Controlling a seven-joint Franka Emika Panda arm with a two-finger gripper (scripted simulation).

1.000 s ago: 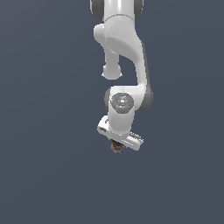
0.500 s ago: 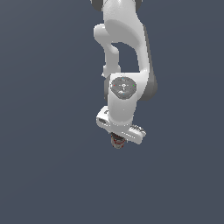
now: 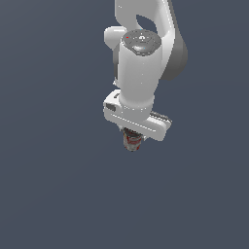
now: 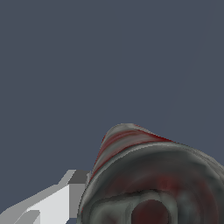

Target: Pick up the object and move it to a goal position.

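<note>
Small can (image 3: 132,141), red-and-white worn label, sits just below centre of the exterior frame, poking out under the white hand (image 3: 132,136); only its lower part shows, the rest is hidden by the hand's body. In the wrist view the can (image 4: 148,175) fills the lower right of the frame, very close to the camera, dark ribbed end facing the lens, red and grey streaks down its side. One pale finger (image 4: 52,203) shows in the lower left of the wrist frame, right up against the can's side; the other finger is not visible. Hand reads as clamped on the can, fingers closed against its sides. The arm (image 3: 143,58) runs from the top of the exterior frame down to centre, wrist joint facing the camera with its round grey cap at upper centre. Plain dark blue-grey background all round in both views, no surface edge to tell. Versus 0.5 s ago and 1.0 s ago: the arm's wrist section has swung to face the camera less squarely, the hand and can look slightly lower and nearer, the can in the same place under the hand.
</note>
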